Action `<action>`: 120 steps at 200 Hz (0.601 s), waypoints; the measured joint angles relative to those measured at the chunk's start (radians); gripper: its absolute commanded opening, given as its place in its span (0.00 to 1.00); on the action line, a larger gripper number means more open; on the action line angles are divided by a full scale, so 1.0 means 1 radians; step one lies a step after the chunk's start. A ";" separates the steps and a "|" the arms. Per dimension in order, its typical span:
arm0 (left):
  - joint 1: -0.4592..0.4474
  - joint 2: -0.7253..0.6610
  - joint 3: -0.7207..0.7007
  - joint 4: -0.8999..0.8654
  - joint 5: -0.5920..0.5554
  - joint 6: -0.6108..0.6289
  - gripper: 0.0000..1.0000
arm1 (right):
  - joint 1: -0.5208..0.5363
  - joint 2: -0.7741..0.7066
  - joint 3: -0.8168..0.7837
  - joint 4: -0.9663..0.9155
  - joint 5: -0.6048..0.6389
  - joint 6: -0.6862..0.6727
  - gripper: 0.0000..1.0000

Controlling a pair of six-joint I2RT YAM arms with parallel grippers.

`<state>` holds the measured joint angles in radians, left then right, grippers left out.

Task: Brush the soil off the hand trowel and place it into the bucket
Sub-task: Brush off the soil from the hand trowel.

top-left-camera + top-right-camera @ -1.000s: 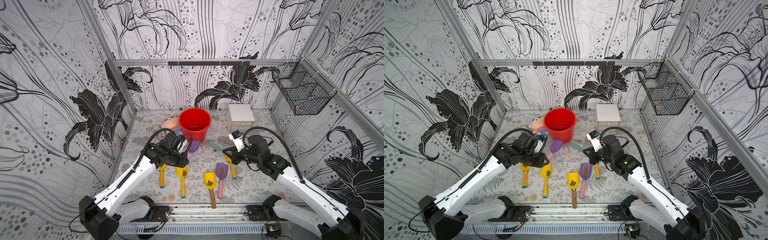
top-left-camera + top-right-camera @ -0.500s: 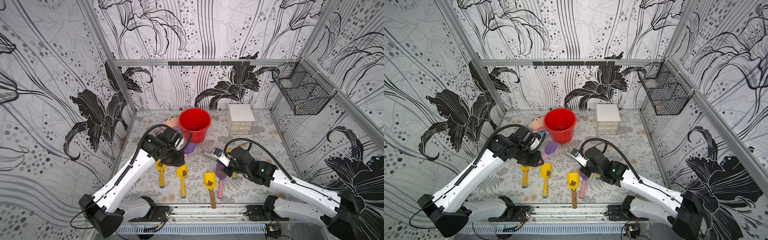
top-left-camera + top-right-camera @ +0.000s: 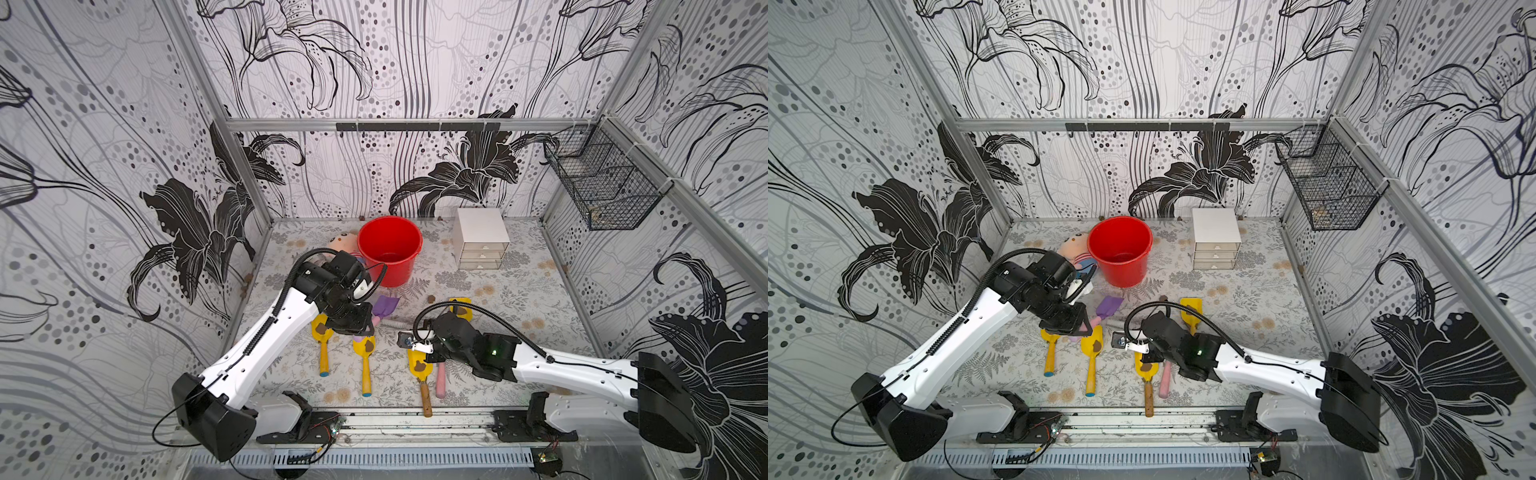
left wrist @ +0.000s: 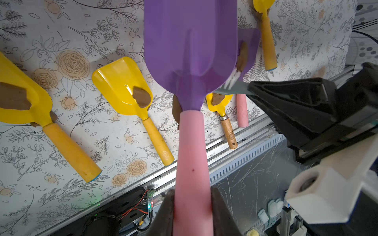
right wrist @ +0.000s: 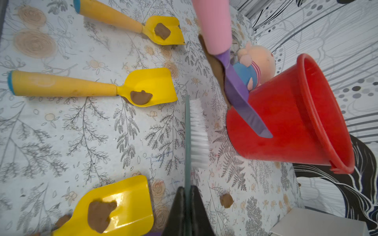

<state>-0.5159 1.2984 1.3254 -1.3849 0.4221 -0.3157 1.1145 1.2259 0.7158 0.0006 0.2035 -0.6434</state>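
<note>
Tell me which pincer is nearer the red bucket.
Left. The left pincer, shut on the purple trowel, hangs just in front of the bucket. The right pincer, shut on the brush, is farther back toward the robot.

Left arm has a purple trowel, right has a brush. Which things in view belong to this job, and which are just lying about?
In the job:
- purple trowel, held by the left gripper
- soil clump on its blade
- brush, held by the right gripper
- red bucket

Lying about for now:
- yellow trowels
- plush toy
- white drawer box
- wire basket
</note>
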 measured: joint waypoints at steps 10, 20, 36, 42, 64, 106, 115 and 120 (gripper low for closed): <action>0.000 0.000 -0.015 0.003 0.007 0.003 0.00 | 0.000 0.009 0.000 0.026 0.026 -0.019 0.00; 0.000 0.000 -0.031 0.003 0.010 0.006 0.00 | 0.000 0.015 0.000 0.043 0.055 -0.032 0.00; 0.000 0.000 -0.042 0.011 0.013 0.011 0.00 | 0.000 0.021 0.000 0.047 0.104 -0.042 0.00; 0.000 0.000 -0.042 0.014 0.013 0.013 0.00 | 0.000 0.022 -0.002 0.047 0.124 -0.043 0.00; 0.000 -0.005 -0.042 0.022 0.013 0.017 0.00 | 0.000 0.022 -0.012 0.046 0.180 -0.042 0.00; 0.000 -0.012 -0.042 0.029 0.024 0.017 0.00 | 0.027 -0.016 -0.054 0.029 0.156 -0.035 0.00; 0.000 -0.012 -0.042 0.034 0.034 0.017 0.00 | 0.035 -0.024 -0.054 0.035 0.143 -0.035 0.00; 0.000 -0.012 -0.042 0.037 0.039 0.017 0.00 | 0.039 -0.027 -0.054 0.040 0.138 -0.035 0.00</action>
<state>-0.5159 1.2865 1.2831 -1.3479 0.4606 -0.2985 1.1534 1.1988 0.6617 0.0406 0.3420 -0.6785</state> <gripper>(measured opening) 0.260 0.072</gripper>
